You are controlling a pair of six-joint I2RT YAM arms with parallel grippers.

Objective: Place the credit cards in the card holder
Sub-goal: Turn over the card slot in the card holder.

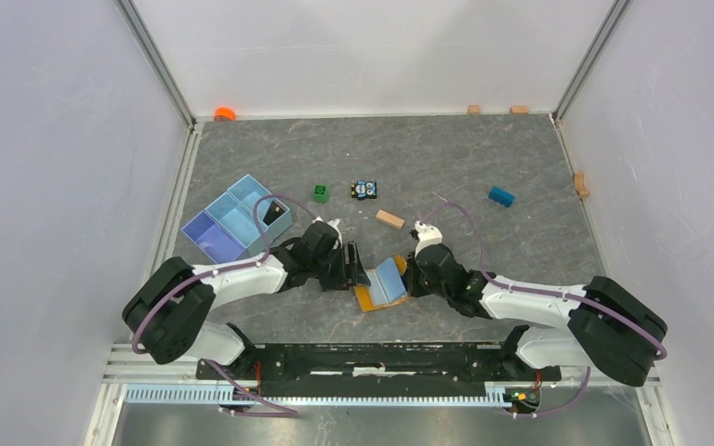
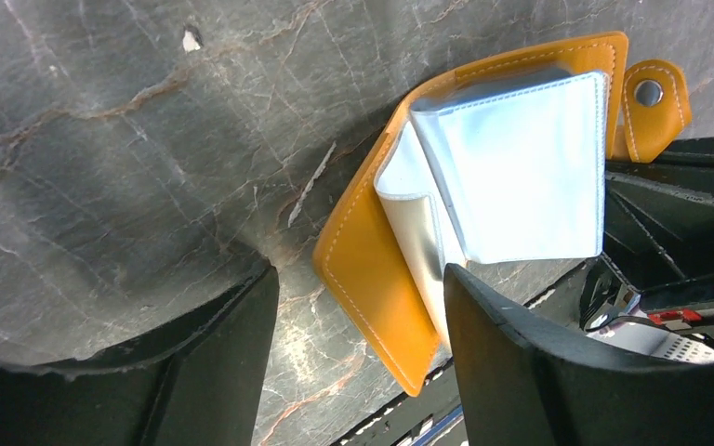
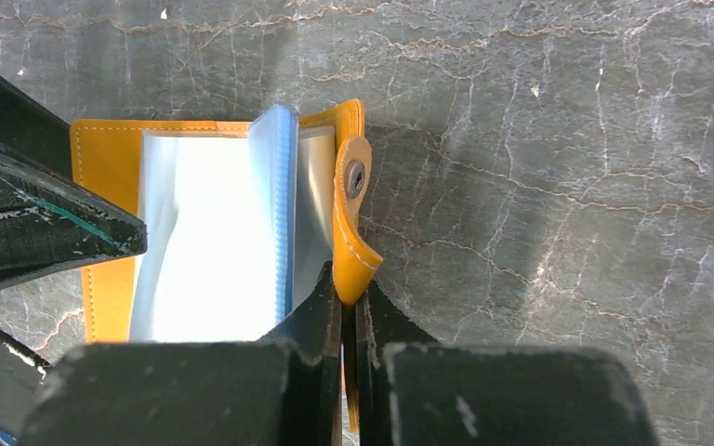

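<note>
- While it lies opened like a book on the grey table, close to the near edge and between the two grippers, the card holder is seen with its orange cover down and its pale clear pockets fanned upward.
- Its snap tab is found on the side towards the right arm.
- A light blue leaf is seen standing up from the pockets in the top view. Whether it is one of the credit cards or only a sleeve cannot be told.
- The right gripper is closed on the edge of the orange cover just below the snap tab, which is pinched between its fingers.
- The left gripper is held with its jaws apart. A corner of the orange cover is seen between them, and one finger overlaps the pockets, though contact cannot be judged.
- A blue divided tray is set to the left, beyond the left arm. A dark flat thing is seen in its compartment nearest the card holder, too small to be identified.
- Further back, a green block, a toy car, a wooden block and a blue block are spread across the table, well apart.
- An orange object is seen at the far left corner.
</note>
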